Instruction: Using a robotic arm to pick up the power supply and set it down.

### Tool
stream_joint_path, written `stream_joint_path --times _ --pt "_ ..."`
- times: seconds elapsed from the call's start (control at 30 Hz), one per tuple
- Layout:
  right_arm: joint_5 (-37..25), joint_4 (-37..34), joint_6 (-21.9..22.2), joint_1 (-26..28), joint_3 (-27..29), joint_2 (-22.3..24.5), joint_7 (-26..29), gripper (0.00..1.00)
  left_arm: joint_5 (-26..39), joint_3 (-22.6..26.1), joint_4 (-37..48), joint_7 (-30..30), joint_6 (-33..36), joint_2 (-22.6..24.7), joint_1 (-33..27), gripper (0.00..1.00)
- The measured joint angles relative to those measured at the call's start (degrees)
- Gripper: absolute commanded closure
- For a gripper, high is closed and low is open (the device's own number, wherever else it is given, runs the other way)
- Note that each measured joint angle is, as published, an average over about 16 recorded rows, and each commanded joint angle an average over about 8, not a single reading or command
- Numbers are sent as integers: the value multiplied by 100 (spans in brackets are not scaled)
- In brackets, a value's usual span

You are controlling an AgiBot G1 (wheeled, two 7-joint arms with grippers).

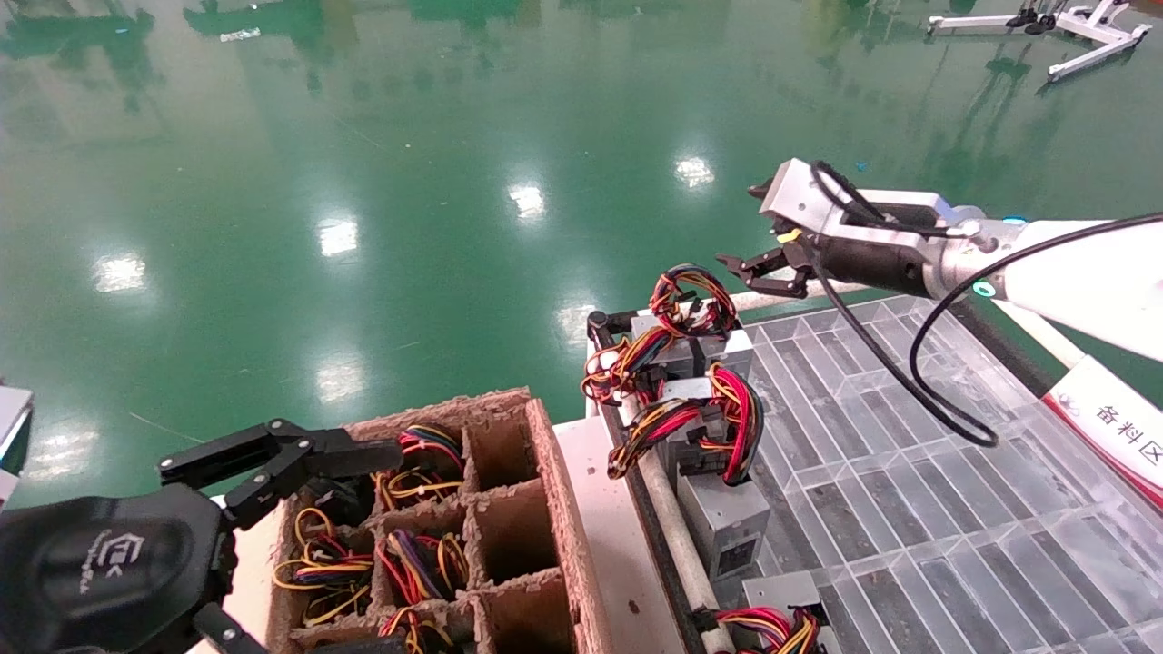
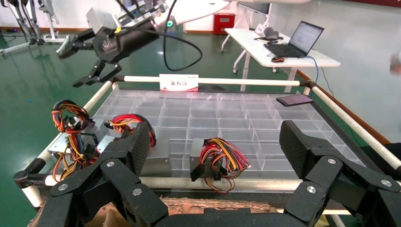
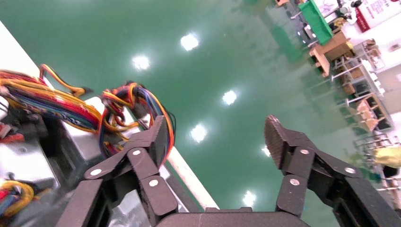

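Note:
My right arm, white with a silver wrist block (image 1: 804, 202), reaches in from the right. Its gripper (image 1: 756, 270) is open and empty, hovering just above and beyond the farthest power supply (image 1: 738, 347) and its looped wires (image 1: 692, 300). The right wrist view shows that gripper (image 3: 217, 137) open over green floor, with the coloured wires (image 3: 125, 106) beside one finger (image 3: 158, 137). Two more silver power supplies (image 1: 727, 518) lie along the tray's near-left edge. My left gripper (image 1: 223, 463) is open and parked over the cardboard crate; its wrist view shows another wired power supply (image 2: 198, 152) ahead.
A clear gridded tray (image 1: 909, 509) fills the cart, framed by white rails (image 1: 674, 531). The brown cardboard crate (image 1: 536, 454) to its left holds wire bundles in several cells. A red-and-white sign (image 1: 1118, 422) sits on the right rail. A dark phone (image 2: 294, 100) lies on the tray.

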Motion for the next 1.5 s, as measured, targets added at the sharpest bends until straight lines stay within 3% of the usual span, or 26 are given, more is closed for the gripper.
stream_joint_path --times 1.5 --pt "1569 5185 -2334 -3344 2043 2266 3738 0 -1 1 0 0 0 0 0 0"
